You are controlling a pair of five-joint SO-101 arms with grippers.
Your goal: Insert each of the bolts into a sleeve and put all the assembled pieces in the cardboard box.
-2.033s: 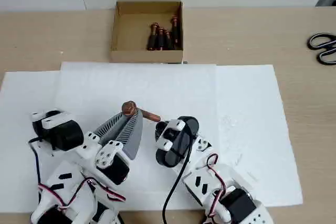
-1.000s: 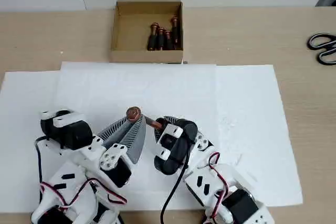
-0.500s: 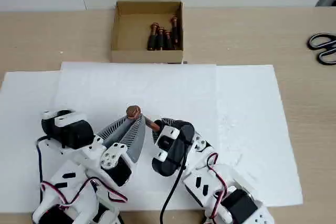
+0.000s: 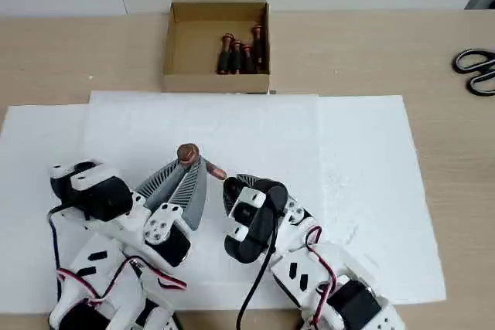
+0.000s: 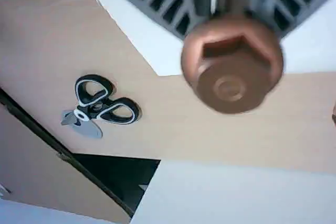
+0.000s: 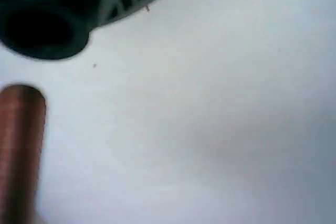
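Above the white sheet (image 4: 363, 191) on the worktop (image 4: 371, 52), the left jaws are clamping the bolt (image 4: 188, 154) under its head. Its long stem is pointing right, at the right jaws, which are gripping the sleeve (image 6: 41, 29). The tip is sitting just beside the hole, not yet inside.

Your bolt (image 4: 188, 153) is copper. The left gripper (image 4: 188, 165) has dark grey, slatted fingers (image 4: 172, 182). The sleeve (image 6: 44, 30) looks black, though it's blurred. At twelve o'clock the cardboard box (image 4: 186, 75) is tan, its pieces (image 4: 240, 53) copper and black. White sheet (image 4: 356, 160), pale wood table (image 4: 371, 52), black-handled scissors (image 4: 476, 71) at two o'clock.
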